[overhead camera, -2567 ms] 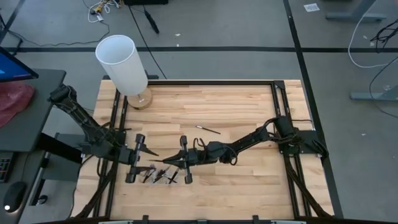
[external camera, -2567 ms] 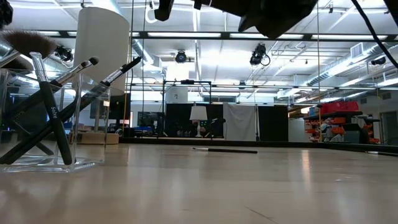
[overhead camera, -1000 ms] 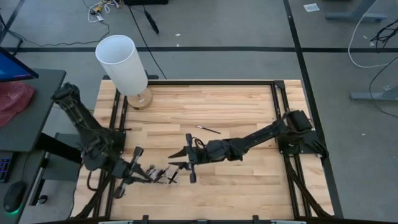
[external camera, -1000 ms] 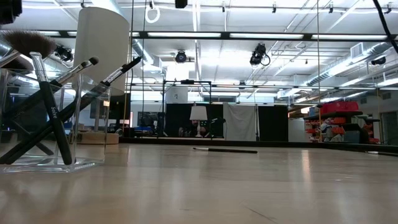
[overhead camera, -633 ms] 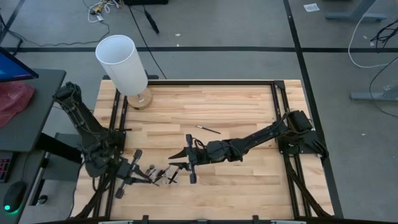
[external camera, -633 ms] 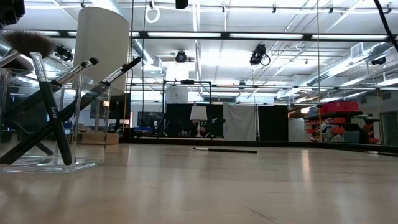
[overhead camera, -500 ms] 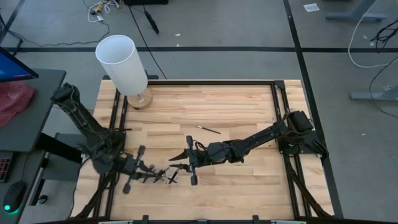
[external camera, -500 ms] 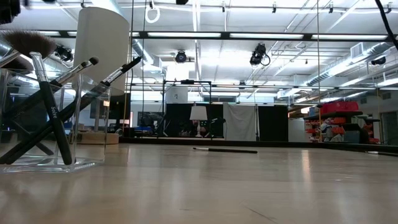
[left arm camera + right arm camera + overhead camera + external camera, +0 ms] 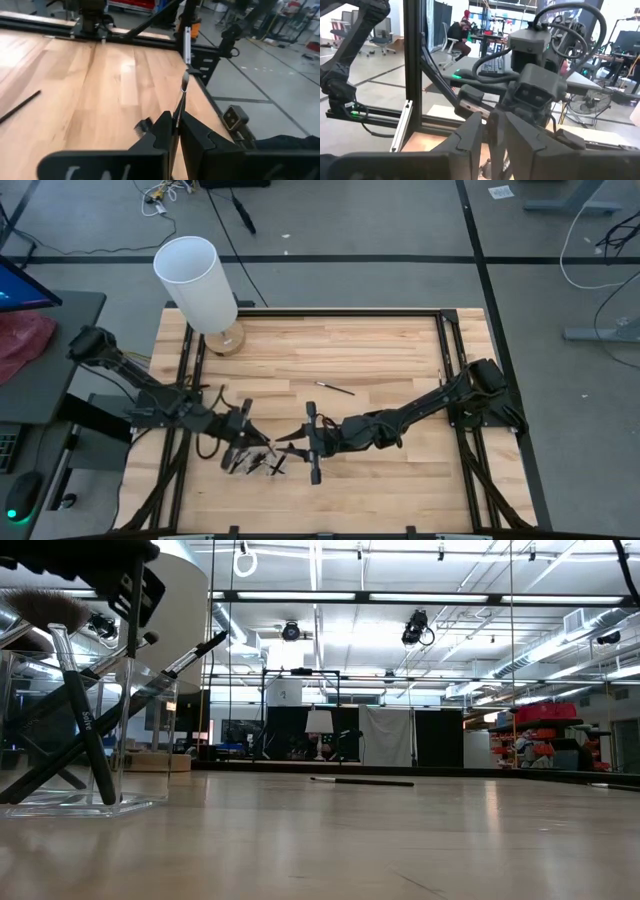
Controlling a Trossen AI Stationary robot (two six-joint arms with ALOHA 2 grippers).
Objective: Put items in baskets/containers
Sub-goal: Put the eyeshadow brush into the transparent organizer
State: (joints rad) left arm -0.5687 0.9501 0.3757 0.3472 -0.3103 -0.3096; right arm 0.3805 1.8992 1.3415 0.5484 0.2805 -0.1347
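Left wrist view — left end effector (image 9: 175, 131) pinched on slim brush (image 9: 183, 90) — fingers nearly together.

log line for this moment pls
left gripper: shut on brush over clear container | right gripper: beside | one brush on table

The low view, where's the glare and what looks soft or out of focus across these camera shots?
Low view: ceiling strip lights blow out bright, and the clear tray with its brushes sits dim against them. Left wrist view: a pale sheen lies on the table; the left gripper, shut on a thin brush, is blurred. Right wrist view: the right gripper is soft too.
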